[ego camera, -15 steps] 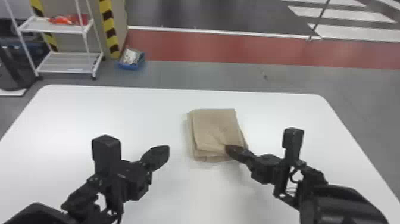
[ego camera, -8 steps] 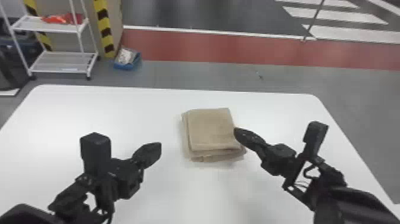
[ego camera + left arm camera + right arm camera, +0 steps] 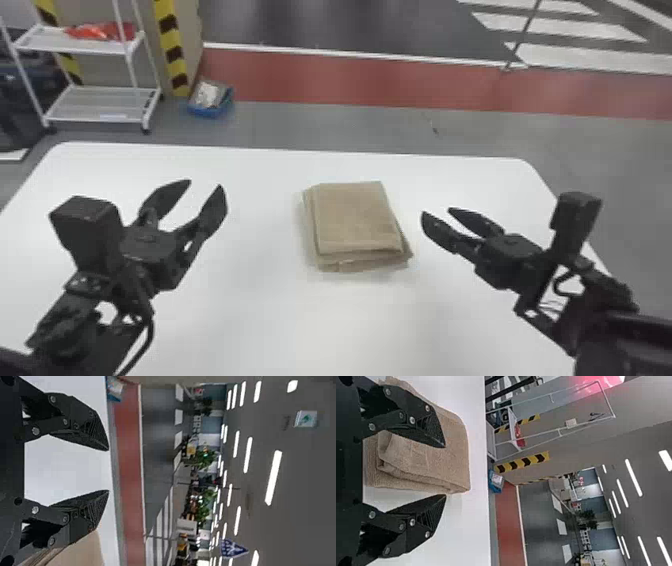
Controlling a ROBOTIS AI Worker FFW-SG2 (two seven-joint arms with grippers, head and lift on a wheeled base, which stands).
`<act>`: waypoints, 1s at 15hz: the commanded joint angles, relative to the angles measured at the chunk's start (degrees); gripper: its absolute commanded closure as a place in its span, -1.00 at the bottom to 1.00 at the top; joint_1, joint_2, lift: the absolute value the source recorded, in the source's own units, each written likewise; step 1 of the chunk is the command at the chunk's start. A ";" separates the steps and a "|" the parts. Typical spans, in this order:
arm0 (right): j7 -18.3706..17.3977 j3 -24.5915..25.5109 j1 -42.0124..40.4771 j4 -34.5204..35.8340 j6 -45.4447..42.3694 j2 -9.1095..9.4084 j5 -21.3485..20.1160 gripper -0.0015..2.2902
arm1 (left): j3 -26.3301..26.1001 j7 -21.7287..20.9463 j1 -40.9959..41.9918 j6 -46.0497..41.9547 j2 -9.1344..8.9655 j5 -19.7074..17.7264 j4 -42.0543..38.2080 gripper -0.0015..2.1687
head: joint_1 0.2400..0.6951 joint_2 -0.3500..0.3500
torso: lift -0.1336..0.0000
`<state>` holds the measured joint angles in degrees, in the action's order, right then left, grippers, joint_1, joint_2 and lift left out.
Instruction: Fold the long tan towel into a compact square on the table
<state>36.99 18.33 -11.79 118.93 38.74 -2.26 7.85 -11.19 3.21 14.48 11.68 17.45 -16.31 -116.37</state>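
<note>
The tan towel [image 3: 356,218] lies folded into a thick, nearly square stack on the white table, its layered edges slightly uneven at the near side. My left gripper [image 3: 192,197] stands open and apart from it on the left; my right gripper [image 3: 445,220], also open, is just off its right side. In the left wrist view, the left gripper [image 3: 108,470] has nothing between its fingers, and part of the towel [image 3: 85,550] shows beside one finger. In the right wrist view, the towel [image 3: 455,455] lies beyond the open right gripper [image 3: 445,471], partly covered by one finger.
The white table [image 3: 260,320] has its far edge behind the towel. Beyond it on the floor stand a white shelf cart [image 3: 100,105] holding something red, a yellow-black striped post [image 3: 172,50] and a blue bin [image 3: 212,102].
Both grippers have opened. The right one has let go of the towel's right side and drawn away to the right; the left one has moved a little left.
</note>
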 commanded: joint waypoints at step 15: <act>-18.53 -5.23 -17.92 6.67 -31.40 2.31 3.05 -0.93 | 1.17 8.48 4.15 -20.33 0.75 5.85 4.84 -0.97 | 1.00 -0.15 | -0.86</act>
<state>19.53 12.88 -29.08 125.30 7.89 0.00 10.39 -10.01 11.69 18.56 -8.93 17.75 -10.13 -111.61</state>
